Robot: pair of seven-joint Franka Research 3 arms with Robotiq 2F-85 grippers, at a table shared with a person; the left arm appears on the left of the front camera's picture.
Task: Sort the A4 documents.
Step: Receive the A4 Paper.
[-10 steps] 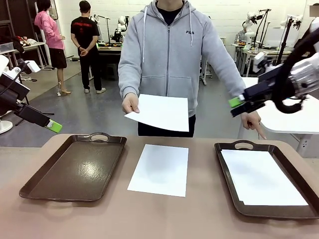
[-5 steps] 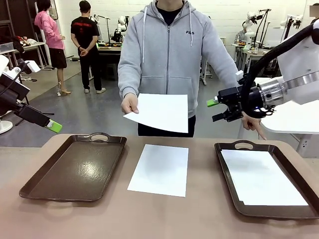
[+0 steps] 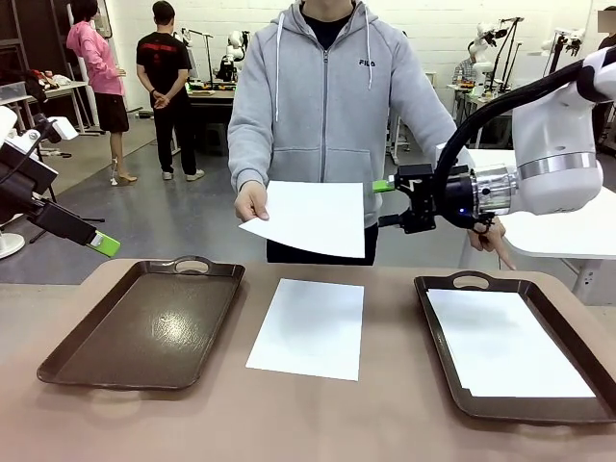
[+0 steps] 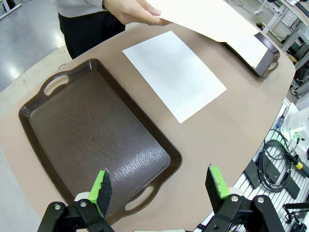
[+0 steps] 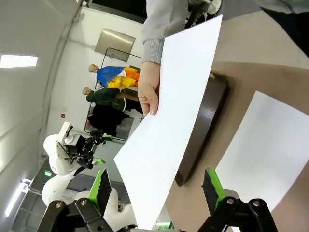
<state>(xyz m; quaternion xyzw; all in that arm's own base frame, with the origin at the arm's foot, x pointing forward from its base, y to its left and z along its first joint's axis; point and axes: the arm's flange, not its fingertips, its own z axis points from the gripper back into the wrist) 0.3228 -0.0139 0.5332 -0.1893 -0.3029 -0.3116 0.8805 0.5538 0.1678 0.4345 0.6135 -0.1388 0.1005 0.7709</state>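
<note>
Clock face laid on the tabletop as read from the robot's side, 12 toward the person.

- At 12 o'clock, in the air over the far edge of the light brown table, is the held sheet: thin, plain white rectangular A4 paper. The person's hand pinches it at one corner and it slopes slightly.
- At the middle lies the centre sheet, the same white paper. It is flat on the table between the two trays and touches neither.
- At 3 o'clock the tray sheet, white paper, lies inside the dark brown rectangular right tray.
- At 9 o'clock sits the left tray, dark brown and glossy, with handle cut-outs.
- The right gripper, black with green pads, hangs at about 1 o'clock. It is just beside the held sheet's edge and apart from it, with its fingers spread wide and nothing pinched.
- The left gripper hangs off the 10 o'clock corner. In the left wrist view its fingers are spread wide, holding nothing, with the left tray below.
</note>
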